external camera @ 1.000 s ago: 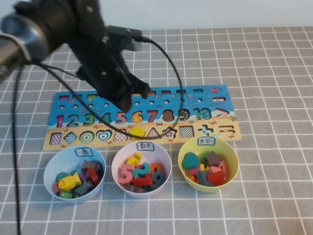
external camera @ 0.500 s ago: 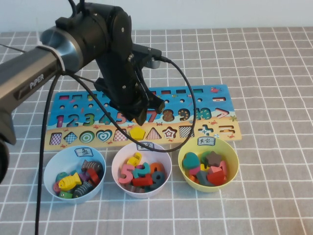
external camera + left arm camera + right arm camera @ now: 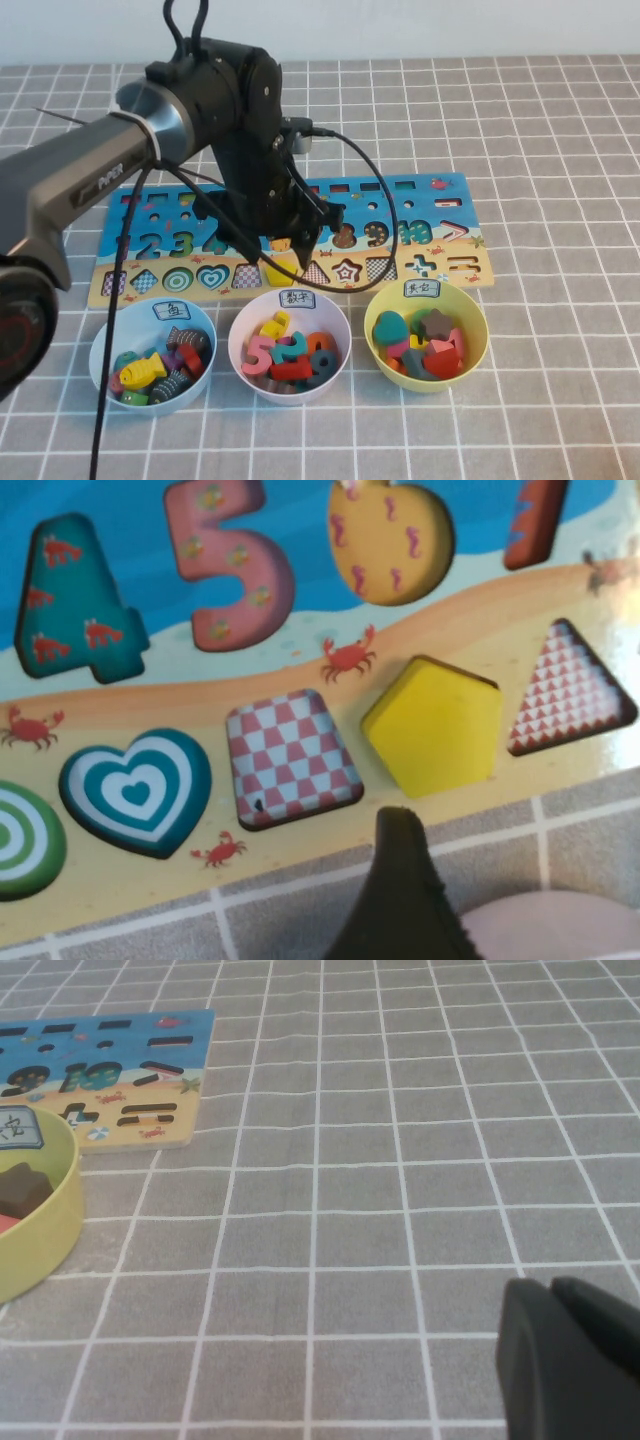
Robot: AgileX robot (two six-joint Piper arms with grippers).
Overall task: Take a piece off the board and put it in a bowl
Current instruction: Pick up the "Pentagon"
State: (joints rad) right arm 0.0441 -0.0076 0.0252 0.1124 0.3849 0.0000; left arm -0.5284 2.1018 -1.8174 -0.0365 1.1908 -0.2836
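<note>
The yellow pentagon piece point(image 3: 435, 725) lies in its slot on the tan strip of the blue number board point(image 3: 440, 200), between a checked trapezoid and a patterned triangle. In the high view it is partly hidden under my left gripper point(image 3: 290, 256), which hangs low right over it and is open. Only one finger point(image 3: 400, 890) shows in the left wrist view, just off the board's near edge beside the piece. The yellow-green bowl point(image 3: 482, 322) with its white tag stands in front of the board's right end, holding several shape blocks; it also shows in the right wrist view point(image 3: 50, 1230). My right gripper point(image 3: 565, 1360) is shut and empty over bare cloth, away from the board.
A pale pink bowl point(image 3: 233, 340) of number pieces sits just in front of the pentagon slot. A light blue bowl point(image 3: 95, 352) of fish stands to its left. The left arm's cable point(image 3: 385, 230) loops over the board. Grey checked cloth covers the table.
My left arm has swung in and come down over the tan strip. The pentagon, plainly visible before, is now partly covered by the gripper. The bowls and board have not moved.
</note>
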